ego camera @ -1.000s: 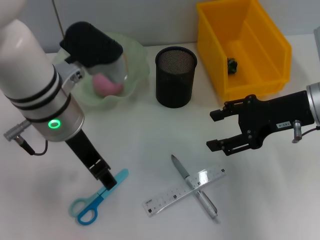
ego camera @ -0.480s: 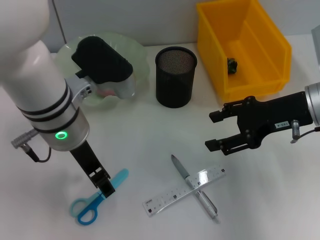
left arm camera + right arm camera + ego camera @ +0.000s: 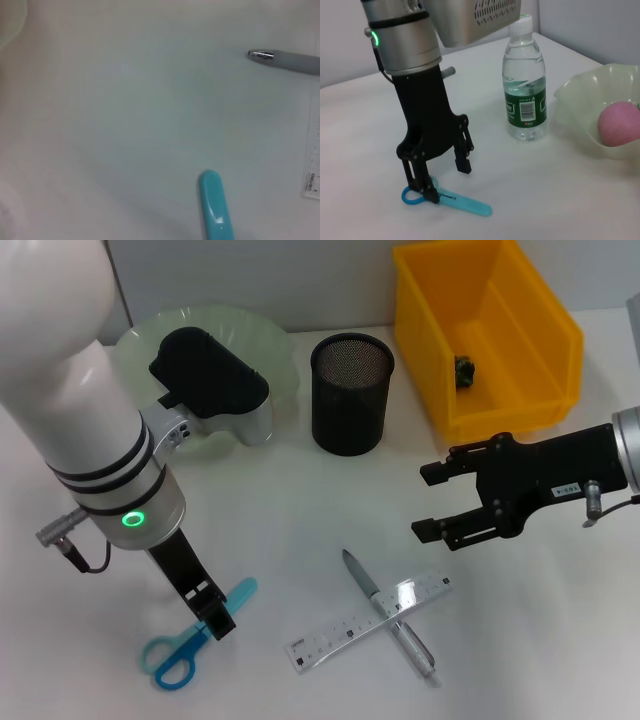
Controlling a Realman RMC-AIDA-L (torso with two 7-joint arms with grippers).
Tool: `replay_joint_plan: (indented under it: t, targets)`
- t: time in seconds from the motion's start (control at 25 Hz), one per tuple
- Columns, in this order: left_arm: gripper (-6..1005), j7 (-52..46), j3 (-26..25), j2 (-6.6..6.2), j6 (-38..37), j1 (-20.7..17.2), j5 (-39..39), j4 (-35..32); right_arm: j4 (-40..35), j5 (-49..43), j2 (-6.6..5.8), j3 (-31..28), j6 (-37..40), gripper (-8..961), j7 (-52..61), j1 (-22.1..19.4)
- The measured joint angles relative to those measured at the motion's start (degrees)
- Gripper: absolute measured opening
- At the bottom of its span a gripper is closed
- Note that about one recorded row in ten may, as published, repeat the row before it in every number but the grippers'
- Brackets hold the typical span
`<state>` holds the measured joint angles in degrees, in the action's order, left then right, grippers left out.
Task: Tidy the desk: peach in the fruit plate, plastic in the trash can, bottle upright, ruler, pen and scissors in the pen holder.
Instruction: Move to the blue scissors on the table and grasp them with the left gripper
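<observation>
Scissors are laid flat, handles toward the robot, blade tip angled away and rightward. They are straddled by the left gripper, fingers spread. The right gripper is held released.

Lighting: bright, even, diffuse from overhead. Shadows: soft and faint, a pale one beneath the left gripper and under the right gripper. Glare: small highlight on the ruler near the pen. Left wrist view: blurred throughout, with a greenish cast; scissors tip soft-edged. Right wrist view: sharp, bottle glinting.
</observation>
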<state>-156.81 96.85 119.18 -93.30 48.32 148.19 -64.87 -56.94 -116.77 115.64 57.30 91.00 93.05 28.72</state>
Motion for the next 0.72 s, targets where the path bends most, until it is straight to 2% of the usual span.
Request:
replay_joint_plan:
  t: [0.12,0.72]
  targets:
    - [725,-0.1,0.01,0.0,1.59,0.14,-1.14,2.26,0.0,0.0,0.03,-0.01,-0.05,779,0.02,0.13]
    - [725,0.44,0.01,0.0,3.48,0.14,-2.63,3.67,0.19,0.02,-0.14,-0.12,-0.21,780,0.01,0.74]
